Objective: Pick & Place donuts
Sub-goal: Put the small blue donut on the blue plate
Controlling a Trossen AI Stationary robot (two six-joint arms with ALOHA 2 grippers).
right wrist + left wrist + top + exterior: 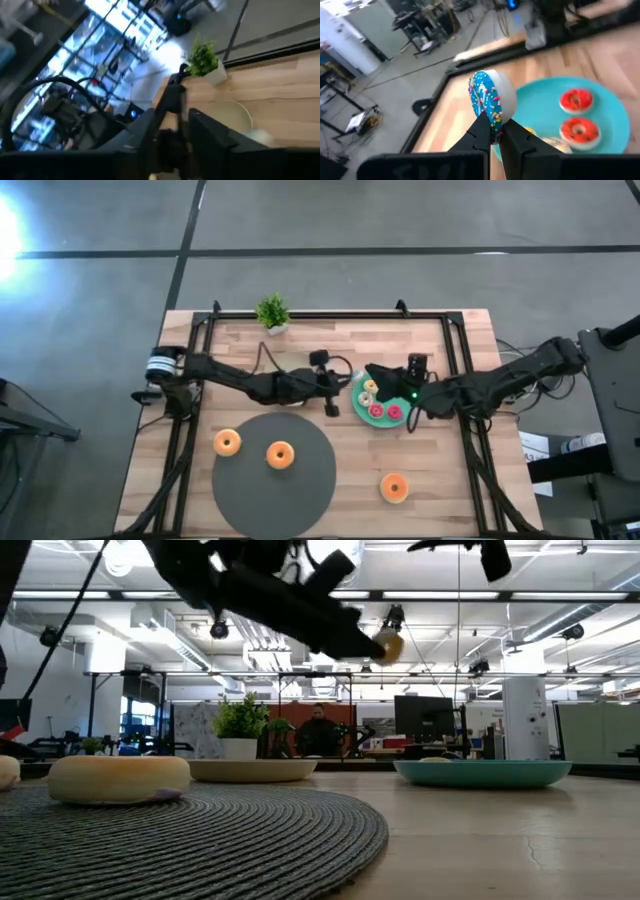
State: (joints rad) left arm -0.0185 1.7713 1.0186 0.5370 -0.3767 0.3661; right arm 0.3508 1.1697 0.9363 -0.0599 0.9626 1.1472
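1. The left hand [492, 131], at the centre of the high view beside the teal plate [357, 402], is clamped on a small blue-sprinkled donut [490, 102] — pinched edge-on and lifted off the surface.
2. The right hand [412, 418] sits at the plate's right edge; its fingers are slightly apart.
3. Two red donuts [576, 100], a pale one and a yellow one lie on the teal plate; three orange donuts [280, 455] lie lower in the high view, two on the dark mat [300, 490].
4. Judged from this, the carry goes best slow and level — the thin edge grip could let the ring twist out.
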